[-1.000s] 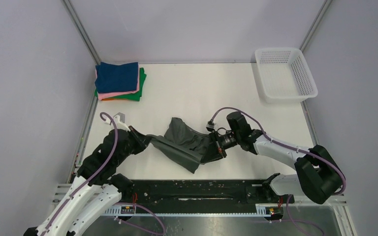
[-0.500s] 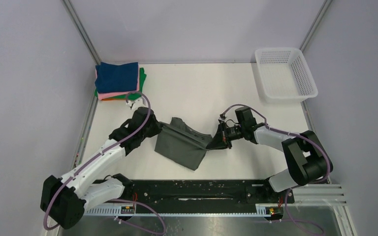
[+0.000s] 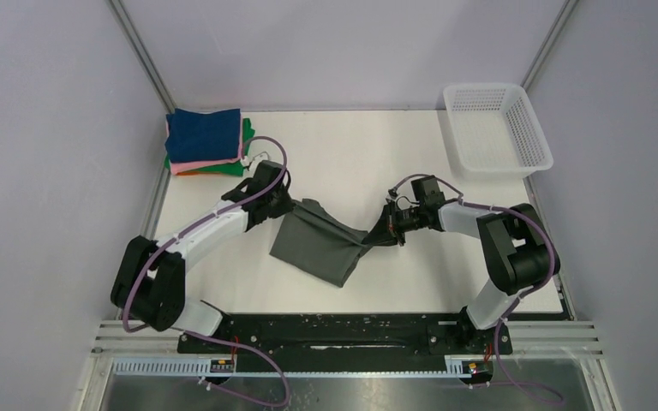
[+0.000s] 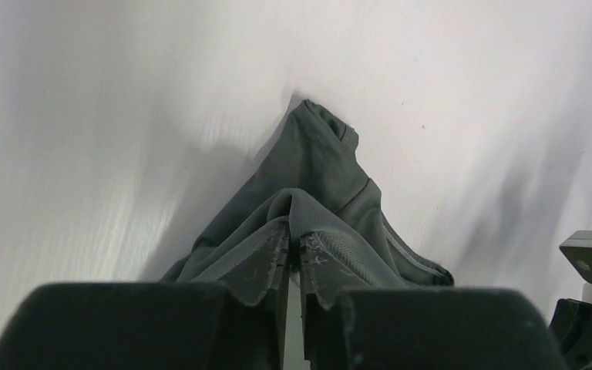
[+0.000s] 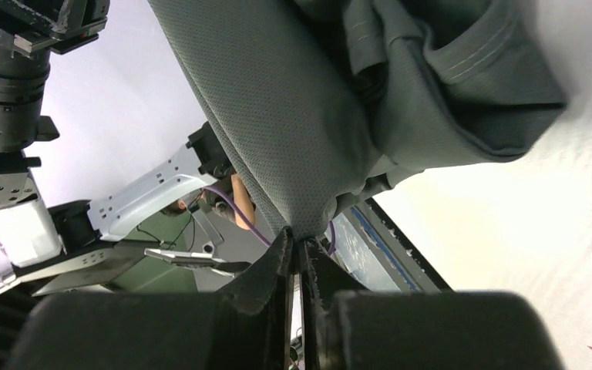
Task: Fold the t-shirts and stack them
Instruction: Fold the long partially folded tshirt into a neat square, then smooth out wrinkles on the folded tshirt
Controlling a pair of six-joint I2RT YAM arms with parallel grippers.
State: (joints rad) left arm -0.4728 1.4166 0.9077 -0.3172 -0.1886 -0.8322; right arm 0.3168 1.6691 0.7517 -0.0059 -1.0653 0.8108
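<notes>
Cloth like our big grey-green shirt [image 3: 317, 248], at the middle of the table [image 3: 351, 145], will handle light, limp and floppy; we judge its corners and hems the surest holds. The folded stack [image 3: 206, 141] sits at the far left corner. Our left gripper [image 4: 294, 250] and right gripper [image 5: 297, 254] each pinch a bunched edge of the shirt. The white table looks smooth, with spreading room short of the basket [image 3: 499, 168].

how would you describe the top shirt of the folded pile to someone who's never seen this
On the white table, go to the far left corner, where a pile of folded shirts sits by the wall. The one on top is the navy blue shirt: the only dark blue one, with a pink shirt and a green shirt beneath it.
</notes>
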